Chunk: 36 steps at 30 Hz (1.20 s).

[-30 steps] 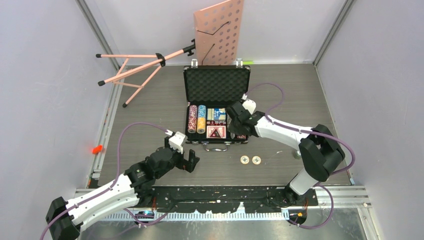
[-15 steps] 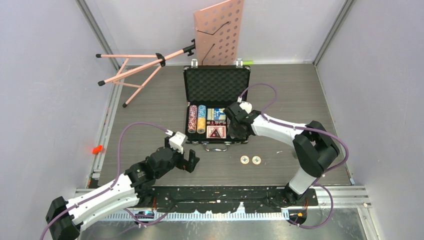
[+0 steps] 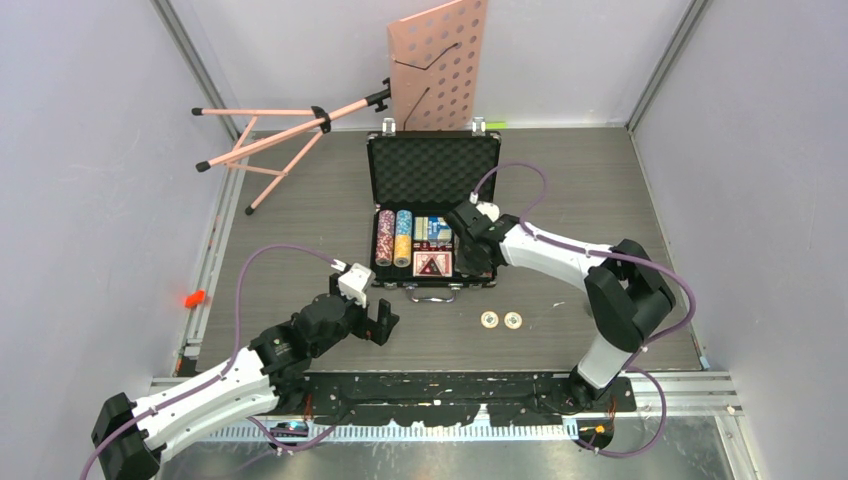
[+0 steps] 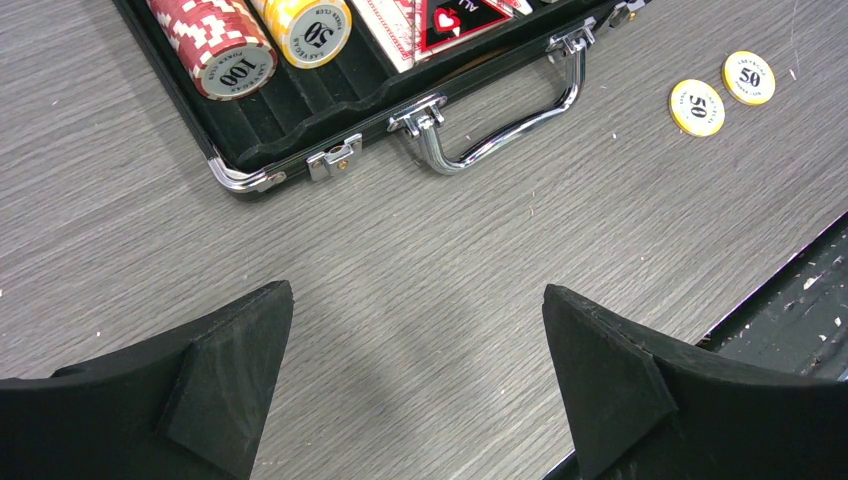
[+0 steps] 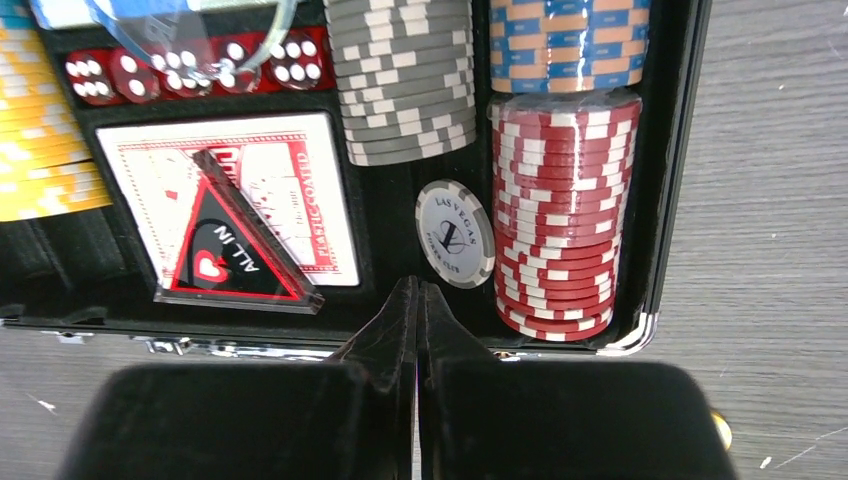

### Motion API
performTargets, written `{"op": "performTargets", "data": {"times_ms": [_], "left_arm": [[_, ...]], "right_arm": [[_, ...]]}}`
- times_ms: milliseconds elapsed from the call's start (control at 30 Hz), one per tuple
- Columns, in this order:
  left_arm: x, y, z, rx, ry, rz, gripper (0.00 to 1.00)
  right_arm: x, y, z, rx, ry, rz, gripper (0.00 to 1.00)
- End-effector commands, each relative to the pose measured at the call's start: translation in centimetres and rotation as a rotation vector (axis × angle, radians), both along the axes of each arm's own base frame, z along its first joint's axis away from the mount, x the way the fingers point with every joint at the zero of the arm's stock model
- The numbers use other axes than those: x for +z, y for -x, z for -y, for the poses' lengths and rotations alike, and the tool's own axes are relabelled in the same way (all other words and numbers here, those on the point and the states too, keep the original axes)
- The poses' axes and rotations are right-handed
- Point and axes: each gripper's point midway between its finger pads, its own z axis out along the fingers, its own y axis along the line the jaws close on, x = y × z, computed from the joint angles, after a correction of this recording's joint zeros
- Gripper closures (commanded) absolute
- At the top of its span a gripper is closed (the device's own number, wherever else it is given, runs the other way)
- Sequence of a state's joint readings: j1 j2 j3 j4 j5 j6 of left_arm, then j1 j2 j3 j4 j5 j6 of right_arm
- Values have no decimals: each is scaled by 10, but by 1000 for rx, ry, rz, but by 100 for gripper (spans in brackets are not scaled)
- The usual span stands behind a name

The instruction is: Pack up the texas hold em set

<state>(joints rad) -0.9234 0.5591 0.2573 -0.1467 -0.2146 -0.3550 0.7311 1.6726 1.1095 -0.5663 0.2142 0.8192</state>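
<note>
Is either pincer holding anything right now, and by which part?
Nothing is held: left pincer open over the table, right pincer shut empty over the case.

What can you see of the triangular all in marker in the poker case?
The all in marker is a triangle of what looks like clear plastic, black-faced with a red border, white ALL IN lettering and a red heart. It lies flat on a red-backed card deck in the open black case, near its front wall, with a row of red dice just beyond.
</note>
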Motion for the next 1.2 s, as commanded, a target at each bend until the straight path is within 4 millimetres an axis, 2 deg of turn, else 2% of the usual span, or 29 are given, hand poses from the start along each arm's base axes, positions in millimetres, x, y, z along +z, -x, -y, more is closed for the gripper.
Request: {"op": "performTargets", "data": {"times_ms": [0,267,633,900,1167], "left_arm": [[16,-5,7,-11,40,43,0],[16,-4,8,-12,40,43,1],[16,-5,7,-9,40,44,1],[16,-5,7,-9,37,44,1],[15,-6,7,-8,33,42,1]], "right_arm": [[-6,7,3,42,40,-40,100],[-20,12,14,111,139,-89,99],[-18,-11,34,165,351,-67,100],[-3,-30,34,243,454,19,100],[3,-34,12,318,375,43,99]]}}
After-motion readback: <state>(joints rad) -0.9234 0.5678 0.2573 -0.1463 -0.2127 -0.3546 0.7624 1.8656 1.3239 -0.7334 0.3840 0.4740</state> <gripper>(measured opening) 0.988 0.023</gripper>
